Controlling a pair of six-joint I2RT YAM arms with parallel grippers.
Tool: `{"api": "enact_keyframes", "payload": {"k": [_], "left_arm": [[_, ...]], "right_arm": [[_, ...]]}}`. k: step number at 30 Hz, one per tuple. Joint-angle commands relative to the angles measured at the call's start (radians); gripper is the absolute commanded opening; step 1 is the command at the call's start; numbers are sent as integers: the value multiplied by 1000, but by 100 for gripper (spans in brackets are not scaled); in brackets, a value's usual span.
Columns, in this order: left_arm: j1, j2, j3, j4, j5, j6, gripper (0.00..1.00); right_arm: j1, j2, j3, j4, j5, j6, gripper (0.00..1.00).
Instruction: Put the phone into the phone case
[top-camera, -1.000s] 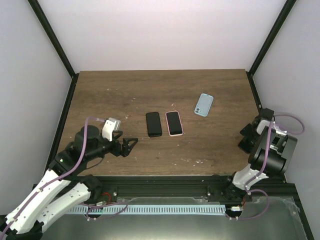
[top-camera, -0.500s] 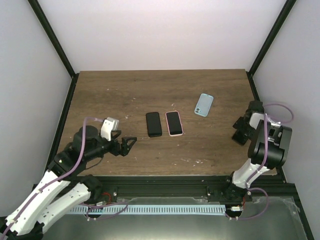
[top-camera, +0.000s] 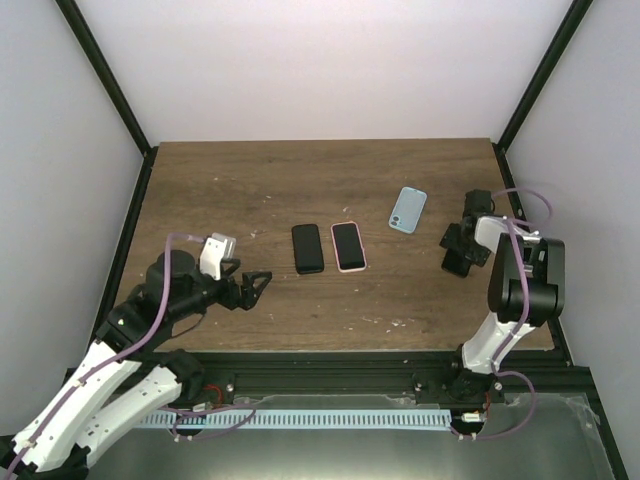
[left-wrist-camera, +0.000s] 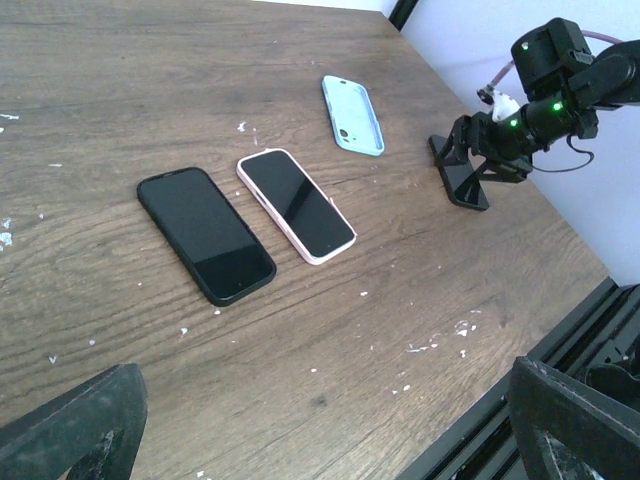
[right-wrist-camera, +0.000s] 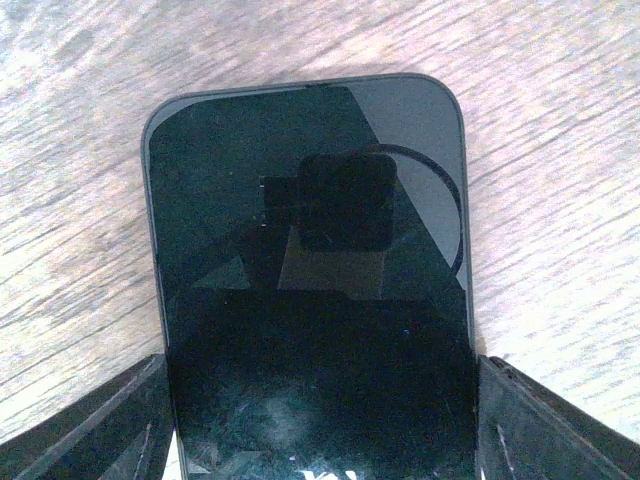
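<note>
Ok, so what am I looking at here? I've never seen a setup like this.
Two robot arms, left and right, are bolted at the near edge of a table. One picture looks down from above; the other two come from cameras on each wrist. On the table lie a black phone, a pink-edged phone and a blue case. The left tool is open and holds nothing. The right tool sits right of the blue case; its camera shows a dark screen between its fingers, but I can't tell whether it grips that.
</note>
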Motion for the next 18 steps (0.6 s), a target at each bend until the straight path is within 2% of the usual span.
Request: {"api": "enact_keyframes", "payload": {"k": [1,10,18], "left_arm": [[8,5,-14,10,-9,-4,100],[8,25,-13,13,-6,-12,99],[13,51,-7,13,-3,-12,98]], "right_arm": [[30,52,6,-28,-82,9,63],[38,-9,38,-9,-107,-11,59],[74,-40,88,27,-190,-1,56]]}}
